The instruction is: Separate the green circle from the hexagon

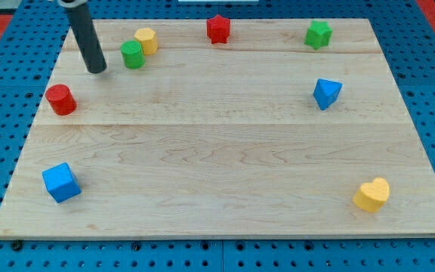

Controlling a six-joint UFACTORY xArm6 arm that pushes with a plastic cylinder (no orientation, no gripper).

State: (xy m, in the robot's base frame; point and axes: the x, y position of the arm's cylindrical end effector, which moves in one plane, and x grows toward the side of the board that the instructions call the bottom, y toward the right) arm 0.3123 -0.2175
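The green circle (132,54) stands near the view's top left, touching the yellow hexagon (146,40), which lies just up and to its right. My dark rod comes down from the top left; my tip (96,69) rests on the board a short way left of and slightly below the green circle, apart from it.
A red cylinder (61,100) lies below-left of my tip. A blue cube (60,183) is at the bottom left. A red star (218,29) and a green star (318,35) sit along the top. A blue triangle-like block (327,94) is at the right, a yellow heart (373,195) at the bottom right.
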